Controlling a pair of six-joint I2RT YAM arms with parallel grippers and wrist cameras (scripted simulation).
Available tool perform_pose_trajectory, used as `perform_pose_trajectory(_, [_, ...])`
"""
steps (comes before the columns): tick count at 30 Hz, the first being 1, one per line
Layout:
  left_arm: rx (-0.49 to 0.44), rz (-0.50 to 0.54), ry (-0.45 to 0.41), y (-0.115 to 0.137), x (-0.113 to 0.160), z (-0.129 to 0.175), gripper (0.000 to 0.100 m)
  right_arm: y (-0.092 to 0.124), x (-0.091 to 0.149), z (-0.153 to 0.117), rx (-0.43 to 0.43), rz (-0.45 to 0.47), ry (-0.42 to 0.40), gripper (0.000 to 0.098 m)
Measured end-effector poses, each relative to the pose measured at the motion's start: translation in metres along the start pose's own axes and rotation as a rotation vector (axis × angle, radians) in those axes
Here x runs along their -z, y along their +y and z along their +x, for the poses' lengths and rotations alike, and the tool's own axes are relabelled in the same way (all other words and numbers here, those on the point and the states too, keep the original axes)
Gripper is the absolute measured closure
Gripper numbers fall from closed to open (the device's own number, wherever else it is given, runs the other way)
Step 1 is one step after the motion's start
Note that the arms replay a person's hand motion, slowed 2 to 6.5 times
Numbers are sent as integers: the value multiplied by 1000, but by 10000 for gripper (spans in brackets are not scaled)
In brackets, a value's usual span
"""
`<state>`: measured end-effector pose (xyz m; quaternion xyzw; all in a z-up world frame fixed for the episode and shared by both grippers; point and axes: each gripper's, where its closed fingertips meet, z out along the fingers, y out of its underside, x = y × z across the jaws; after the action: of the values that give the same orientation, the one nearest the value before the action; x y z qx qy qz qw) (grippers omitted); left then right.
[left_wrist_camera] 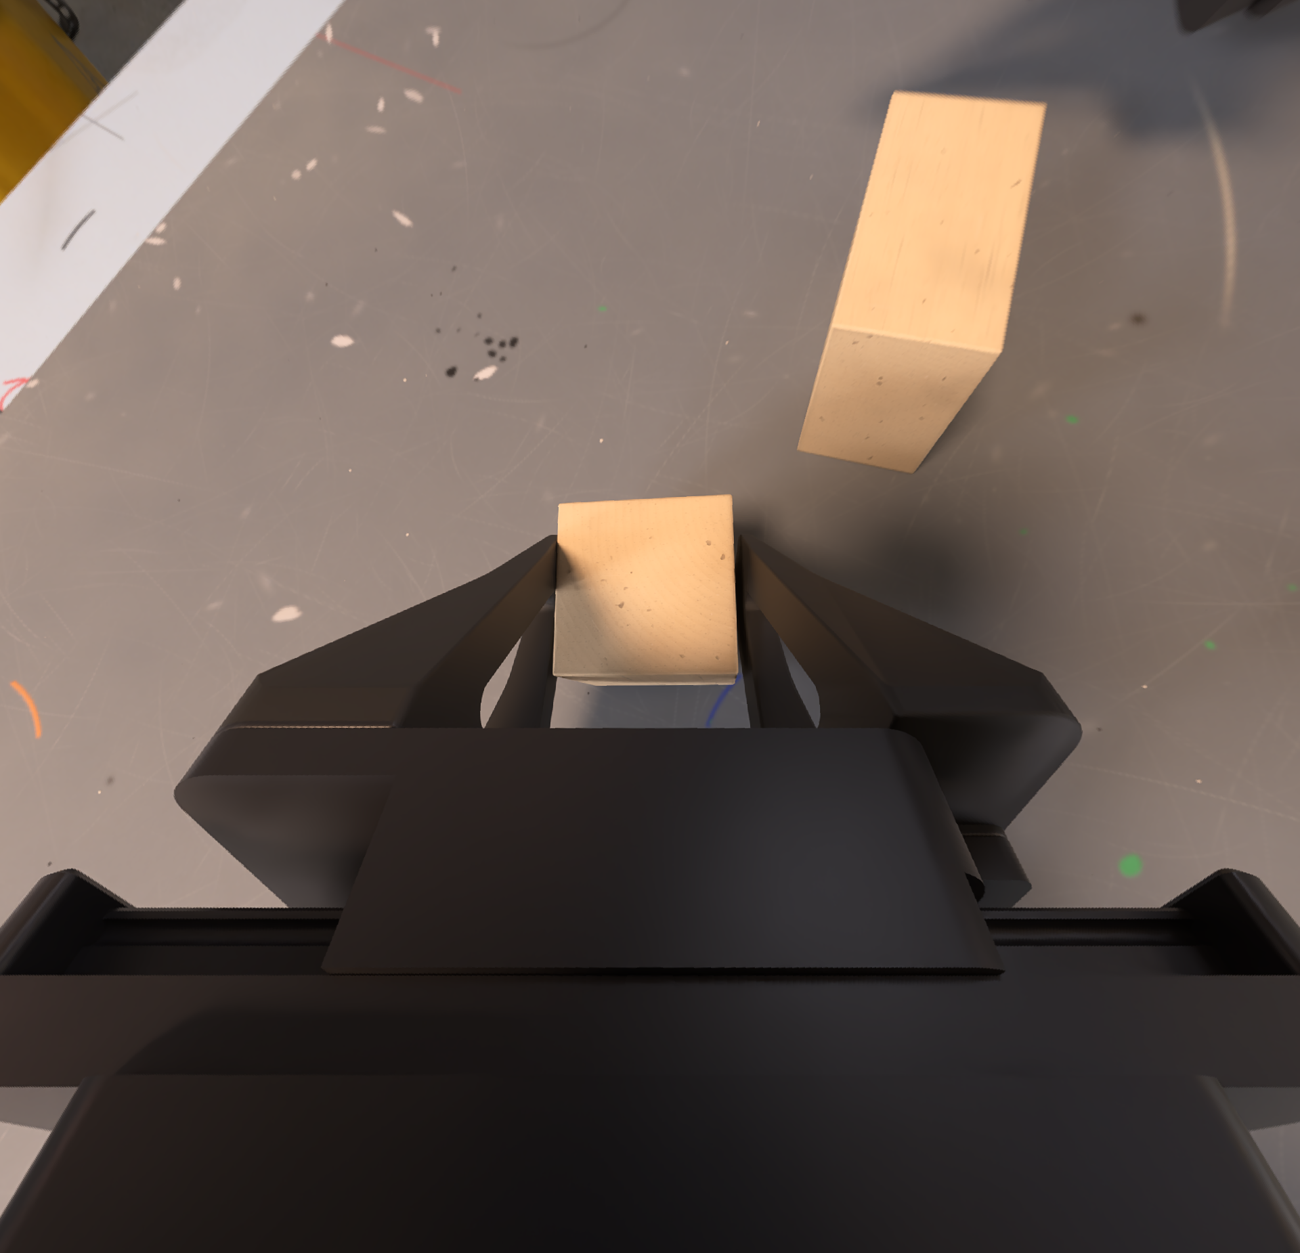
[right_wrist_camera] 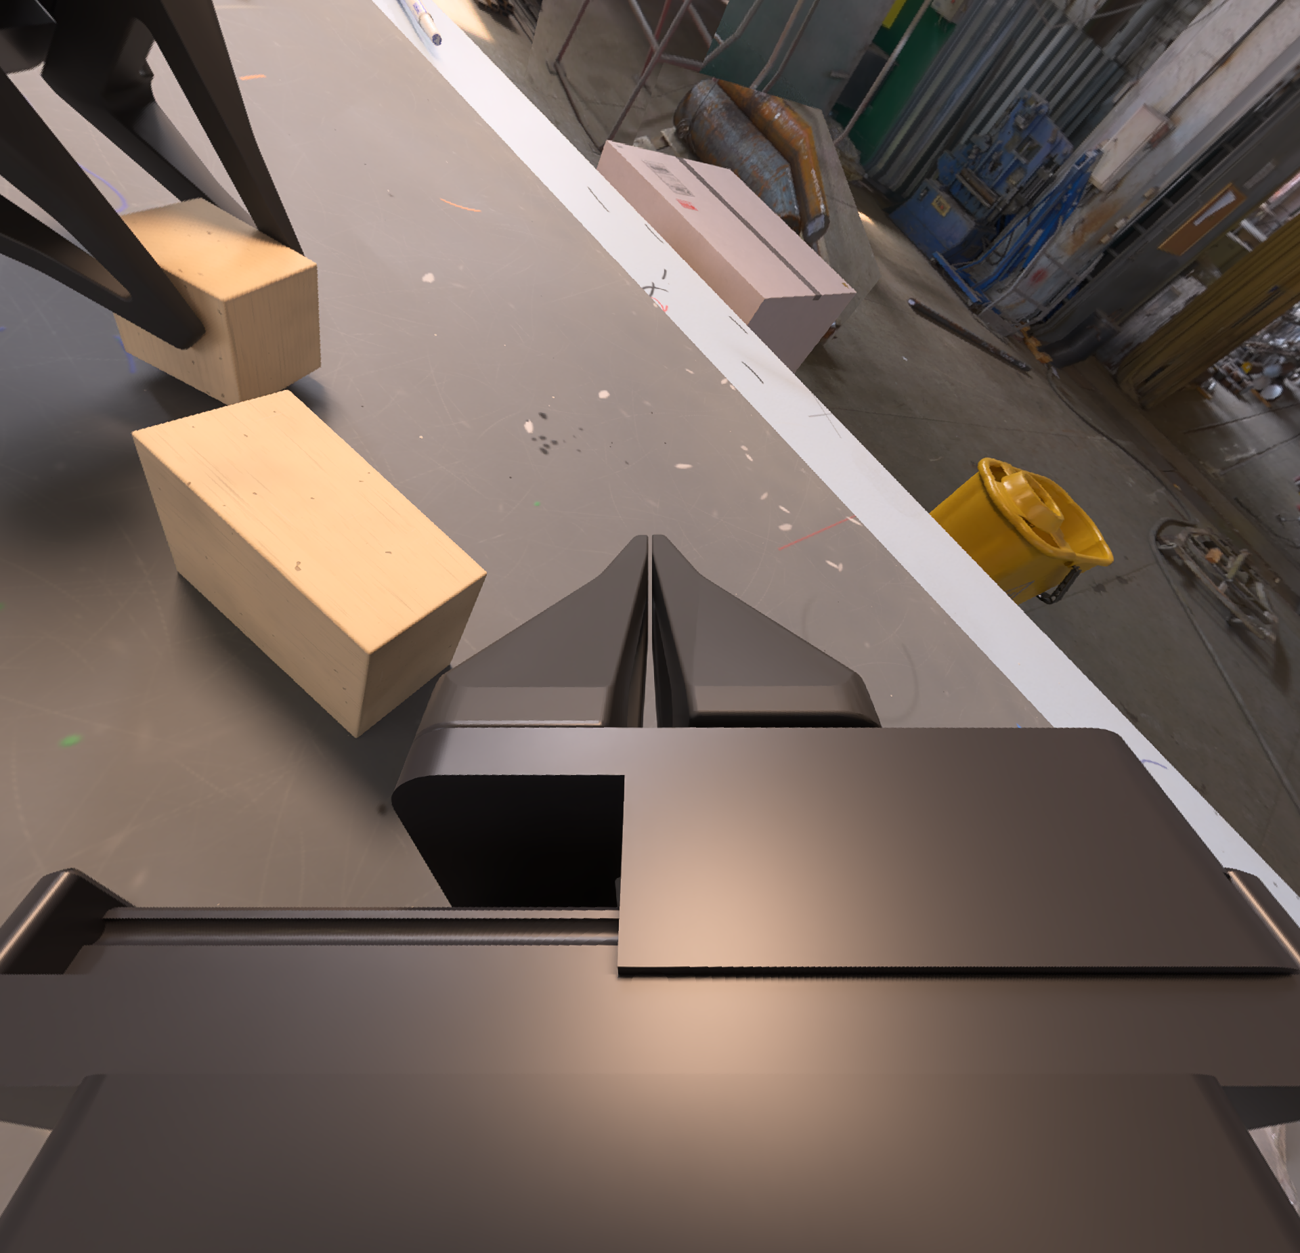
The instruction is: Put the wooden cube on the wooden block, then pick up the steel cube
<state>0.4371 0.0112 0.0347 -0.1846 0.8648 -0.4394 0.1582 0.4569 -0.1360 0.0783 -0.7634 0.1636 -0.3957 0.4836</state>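
Left gripper: fingers clamped on the wooden cube, one on each side face.
Wooden block: lies flat on the grey table, just beside the cube.
Right gripper: fingers pressed together, holding nothing, near the block.

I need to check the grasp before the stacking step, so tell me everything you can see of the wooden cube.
The wooden cube is pale, light-grained wood with small dark specks and crisp edges. The left end effector is shut on it, one dark finger pressed to each of two opposite faces. In the right wrist view it appears slightly tilted, close beside the wooden block but not on it. Whether it touches the grey table cannot be told.
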Motion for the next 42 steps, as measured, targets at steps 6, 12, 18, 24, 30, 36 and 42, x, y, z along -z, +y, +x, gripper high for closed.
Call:
perform_pose_trajectory(6, [2,101,7,-17,8,2,594,0,0,0,-3,0,0,970])
perform_pose_trajectory(12, [-24,178,-15,-41,15,2,594,-1,0,1,-3,1,1,970])
perform_pose_trajectory(18, [-63,241,6,-66,13,18,594,-2,-1,2,-8,3,2,970])
perform_pose_trajectory(24, [-109,250,68,-84,1,38,594,-2,-1,5,-27,4,8,970])
perform_pose_trajectory(30, [-151,211,122,-87,-15,54,594,-1,-1,7,-44,6,14,970])
perform_pose_trajectory(36, [-159,187,145,-87,-22,58,595,-1,-1,7,-50,4,18,970])
perform_pose_trajectory(42, [-161,185,173,-89,-26,60,595,0,-1,8,-52,2,22,970])
